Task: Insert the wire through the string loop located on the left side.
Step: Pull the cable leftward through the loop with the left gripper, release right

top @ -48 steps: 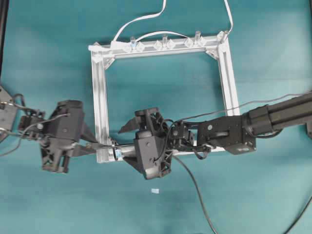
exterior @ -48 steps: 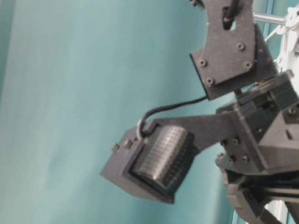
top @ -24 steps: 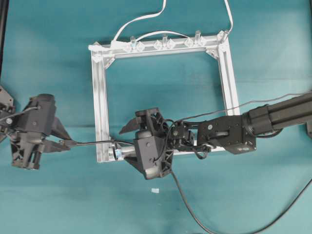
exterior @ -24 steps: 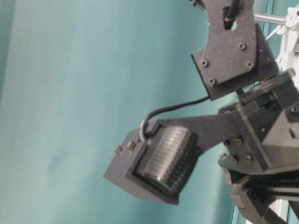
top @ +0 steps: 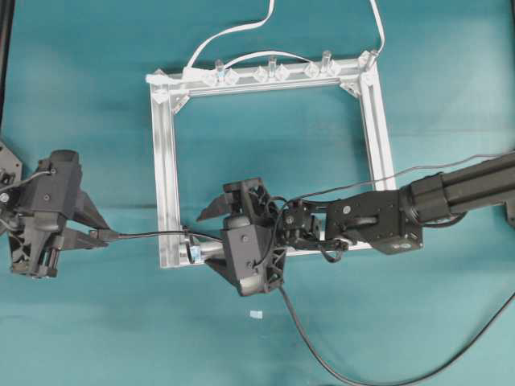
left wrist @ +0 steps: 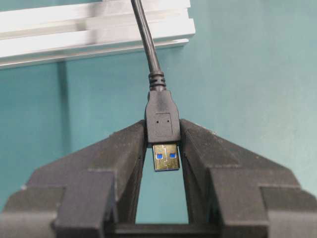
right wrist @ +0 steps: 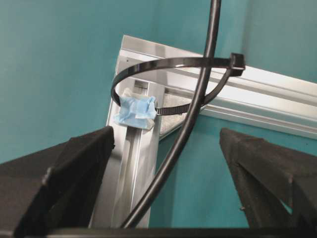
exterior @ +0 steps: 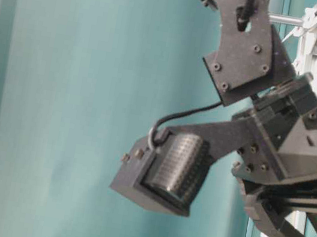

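Observation:
The wire is a thin black cable ending in a black USB plug. My left gripper is shut on that plug, left of the silver frame; the plug's metal tip shows between the fingers of the left gripper. The string loop is a thin black band with a pale blue tab at the frame's near-left corner. The wire passes through it. My right gripper hovers open just right of that corner. Its fingers are wide apart, with the wire running free between them.
A white flat cable and clear clips sit along the frame's far bar. The wire's slack curves over the mat to the bottom right. A small white scrap lies near the front. The frame's rail stands behind the right arm.
My left gripper moved left, away from the frame, with the plug in it, drawing more wire through the loop. The slack at the bottom right shifted. The right arm stayed put.

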